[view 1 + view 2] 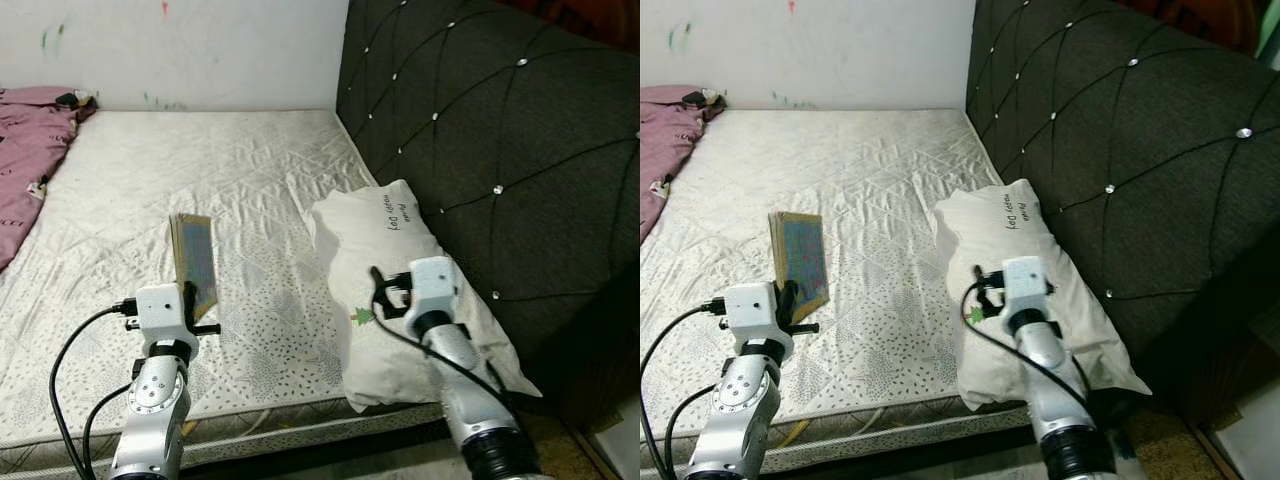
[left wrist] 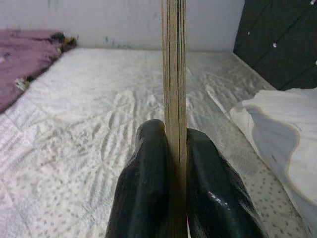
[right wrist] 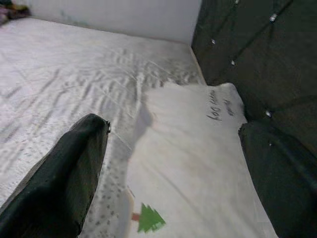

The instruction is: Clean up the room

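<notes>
The left gripper (image 2: 176, 148) clamps an upright book (image 1: 194, 262) above the mattress (image 1: 230, 180). At three o'clock, the right gripper (image 3: 173, 168) hovers wide open and empty over the pillow (image 1: 390, 260).

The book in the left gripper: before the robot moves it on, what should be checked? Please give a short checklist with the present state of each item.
1. Left gripper shut on the book: ok, both fingers press its sides.
2. Book upright, lifted off the mattress: ok.
3. Grip depth: cannot tell; the fingers hold only the book's lower edge.
4. Right gripper free: ok, open above the white pillow, holding nothing.
5. Pillow apart from the book: ok, it lies beside the dark headboard.
6. A place to put the book: cannot tell.
</notes>
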You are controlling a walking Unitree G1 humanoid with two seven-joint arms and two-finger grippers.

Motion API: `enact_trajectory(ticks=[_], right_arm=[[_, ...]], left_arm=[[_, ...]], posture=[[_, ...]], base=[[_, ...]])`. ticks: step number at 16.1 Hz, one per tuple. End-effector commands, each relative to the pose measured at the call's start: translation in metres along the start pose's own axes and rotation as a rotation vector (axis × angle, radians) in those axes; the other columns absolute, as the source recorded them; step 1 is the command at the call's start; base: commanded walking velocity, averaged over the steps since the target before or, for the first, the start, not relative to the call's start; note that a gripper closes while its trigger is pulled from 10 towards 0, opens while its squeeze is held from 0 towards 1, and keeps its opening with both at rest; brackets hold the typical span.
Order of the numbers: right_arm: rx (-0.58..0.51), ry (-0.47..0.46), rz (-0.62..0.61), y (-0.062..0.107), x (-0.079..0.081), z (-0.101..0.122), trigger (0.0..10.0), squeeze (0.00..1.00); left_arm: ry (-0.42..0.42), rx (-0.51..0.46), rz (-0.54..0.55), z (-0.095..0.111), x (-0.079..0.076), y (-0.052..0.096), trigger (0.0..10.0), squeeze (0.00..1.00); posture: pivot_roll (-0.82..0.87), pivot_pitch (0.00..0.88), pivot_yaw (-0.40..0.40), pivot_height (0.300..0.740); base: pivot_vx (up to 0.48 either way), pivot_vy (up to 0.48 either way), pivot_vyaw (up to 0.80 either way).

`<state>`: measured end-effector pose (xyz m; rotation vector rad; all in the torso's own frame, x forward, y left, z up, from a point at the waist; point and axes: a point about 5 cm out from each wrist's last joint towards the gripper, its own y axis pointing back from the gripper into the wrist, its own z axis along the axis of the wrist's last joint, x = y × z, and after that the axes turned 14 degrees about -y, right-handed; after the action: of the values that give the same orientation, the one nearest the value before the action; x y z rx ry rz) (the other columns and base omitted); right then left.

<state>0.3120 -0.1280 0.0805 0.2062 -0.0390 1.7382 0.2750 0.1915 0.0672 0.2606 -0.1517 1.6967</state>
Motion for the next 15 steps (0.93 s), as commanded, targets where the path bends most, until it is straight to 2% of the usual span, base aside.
enact_trajectory(ticks=[1,2,4,6,7,9,11,13,15], right_arm=[[-0.016,-0.014,-0.009,0.001,-0.001,0.003,10.0,0.0],[-0.017,-0.031,-0.015,0.002,-0.002,0.003,10.0,0.0],[-0.004,-0.028,-0.01,0.003,-0.004,0.004,10.0,0.0],[-0.046,-0.059,-0.013,0.006,-0.006,0.009,10.0,0.0],[-0.045,-0.061,-0.009,0.007,-0.006,0.009,10.0,0.0],[-0.049,-0.083,0.008,0.008,-0.004,0.011,10.0,0.0],[-0.05,-0.088,0.022,0.008,-0.001,0.012,10.0,0.0],[-0.051,-0.087,0.035,0.009,0.001,0.014,10.0,0.0],[-0.043,-0.085,0.04,0.012,0.001,0.012,10.0,0.0]], left_arm=[[-0.016,-0.093,0.004,0.016,0.002,-0.004,10.0,0.0],[-0.058,-0.097,0.019,0.015,0.005,-0.003,10.0,0.0],[-0.047,-0.081,0.031,0.012,0.007,-0.002,10.0,0.0],[0.003,-0.079,0.013,0.01,0.006,-0.001,10.0,0.0],[0.045,-0.059,-0.013,0.009,0.002,0.0,10.0,0.0],[0.17,-0.117,-0.117,0.018,-0.008,0.003,10.0,0.0],[0.258,-0.119,-0.15,0.022,-0.014,0.004,10.0,0.0],[0.412,-0.098,-0.223,0.026,-0.029,0.008,10.0,0.0],[0.439,-0.095,-0.239,0.026,-0.031,0.01,10.0,0.0]], posture=[[0.03,0.011,-0.04,0.74],[0.02,0.01,-0.037,0.74],[0.02,0.011,-0.037,0.74],[0.02,0.021,-0.04,0.74],[0.02,0.021,-0.04,0.74],[0.02,0.032,-0.045,0.74],[0.02,0.039,-0.047,0.74],[0.01,0.055,-0.049,0.74],[0.01,0.064,-0.051,0.74]], base=[[0.0,0.0,0.0],[0.0,0.0,0.0],[0.0,0.0,0.0],[0.0,0.0,0.0],[0.0,0.0,0.0],[0.0,0.0,0.0],[0.0,0.0,0.0],[0.0,0.0,0.0],[0.0,0.0,0.0]])
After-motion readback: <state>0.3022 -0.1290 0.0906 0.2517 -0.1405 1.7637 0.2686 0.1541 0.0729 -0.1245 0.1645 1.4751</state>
